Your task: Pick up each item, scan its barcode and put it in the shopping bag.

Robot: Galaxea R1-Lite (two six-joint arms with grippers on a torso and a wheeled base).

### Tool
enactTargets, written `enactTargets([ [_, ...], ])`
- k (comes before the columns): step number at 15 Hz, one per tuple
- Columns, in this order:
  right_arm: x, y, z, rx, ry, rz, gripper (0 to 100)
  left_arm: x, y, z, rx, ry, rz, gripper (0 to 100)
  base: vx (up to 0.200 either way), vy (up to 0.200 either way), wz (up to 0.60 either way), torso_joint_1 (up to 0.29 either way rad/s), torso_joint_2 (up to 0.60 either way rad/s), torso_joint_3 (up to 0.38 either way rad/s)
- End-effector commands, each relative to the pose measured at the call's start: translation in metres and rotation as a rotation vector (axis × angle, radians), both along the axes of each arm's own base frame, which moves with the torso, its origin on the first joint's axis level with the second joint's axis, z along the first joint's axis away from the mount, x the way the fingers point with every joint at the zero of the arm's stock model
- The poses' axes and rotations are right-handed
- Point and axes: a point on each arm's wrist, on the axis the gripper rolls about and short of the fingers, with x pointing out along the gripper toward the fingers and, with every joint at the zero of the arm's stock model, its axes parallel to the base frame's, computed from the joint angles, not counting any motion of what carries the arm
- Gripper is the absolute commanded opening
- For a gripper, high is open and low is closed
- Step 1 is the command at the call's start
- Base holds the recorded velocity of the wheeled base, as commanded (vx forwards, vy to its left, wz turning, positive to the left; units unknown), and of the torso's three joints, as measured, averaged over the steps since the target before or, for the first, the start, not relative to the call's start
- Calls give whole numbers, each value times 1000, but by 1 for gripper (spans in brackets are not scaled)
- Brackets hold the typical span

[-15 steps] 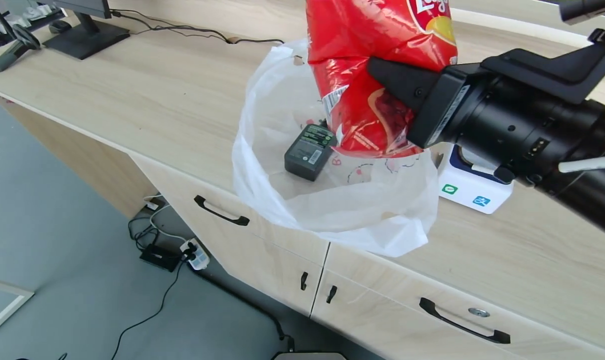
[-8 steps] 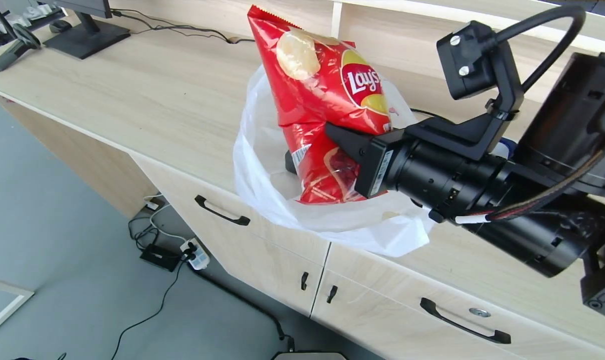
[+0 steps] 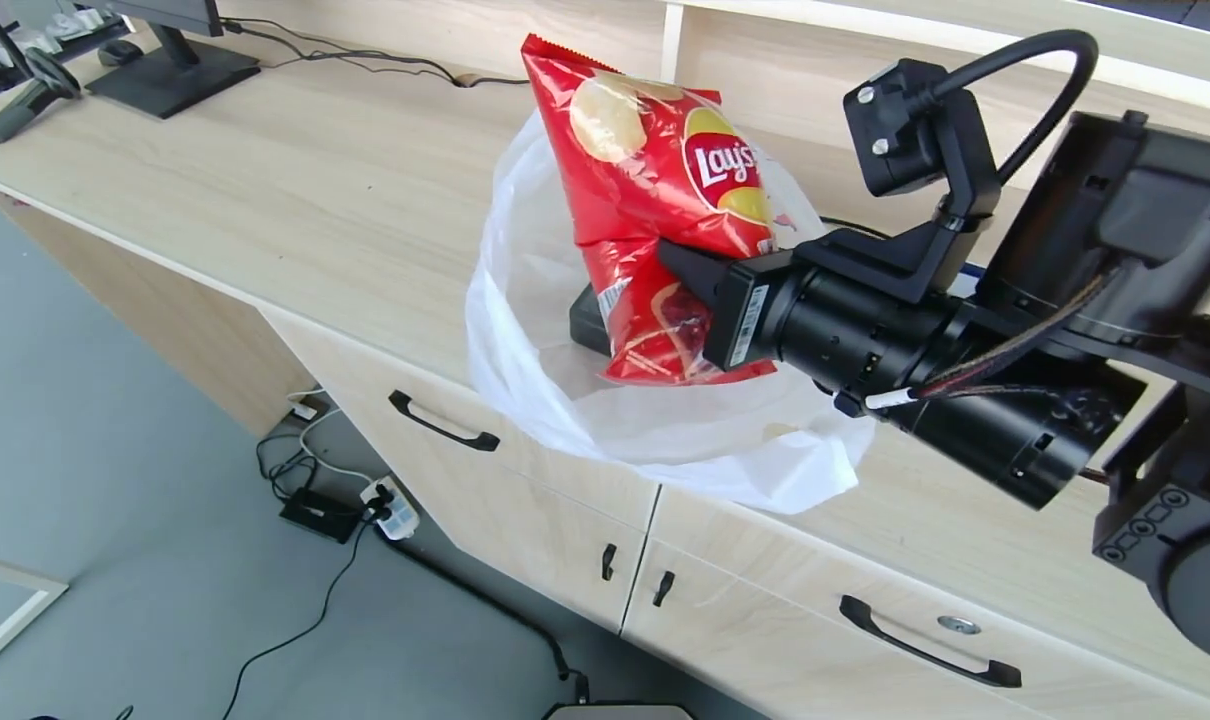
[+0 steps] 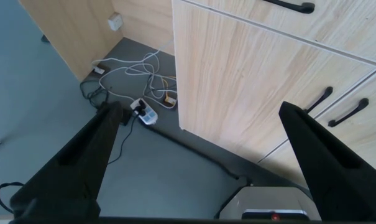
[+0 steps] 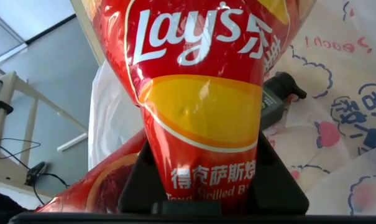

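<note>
My right gripper (image 3: 690,290) is shut on the lower part of a red chip bag (image 3: 655,190), which stands upright. The chip bag's bottom end sits inside the mouth of the white translucent shopping bag (image 3: 665,440) on the wooden counter (image 3: 315,200). A black pump bottle (image 3: 585,322) lies inside the shopping bag, partly hidden behind the chip bag. In the right wrist view the chip bag (image 5: 200,106) is pinched between black fingers (image 5: 138,180), with the bottle (image 5: 276,99) and the shopping bag's printed plastic (image 5: 343,112) beyond. My left gripper (image 4: 200,109) hangs open beside the cabinet front, above the floor.
A monitor stand (image 3: 170,65) and a dark handheld device (image 3: 20,100) sit at the counter's far left, with cables (image 3: 365,62) along the back. Drawers with black handles (image 3: 443,425) run below the counter edge. A power strip and cords (image 3: 393,512) lie on the floor.
The right arm has lowered the chip bag a little into the shopping bag's mouth. The bag's bottom now covers most of the black bottle.
</note>
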Motion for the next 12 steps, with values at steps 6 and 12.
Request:
enactTargets([
  [6, 6, 8, -17, -61, 21, 2, 0, 0, 0, 0, 5, -4, 1, 100, 0, 0, 0, 0, 0, 0],
  [12, 6, 8, -24, -55, 24, 2, 0, 0, 0, 1, 7, -4, -1, 100, 0, 0, 0, 0, 0, 0],
])
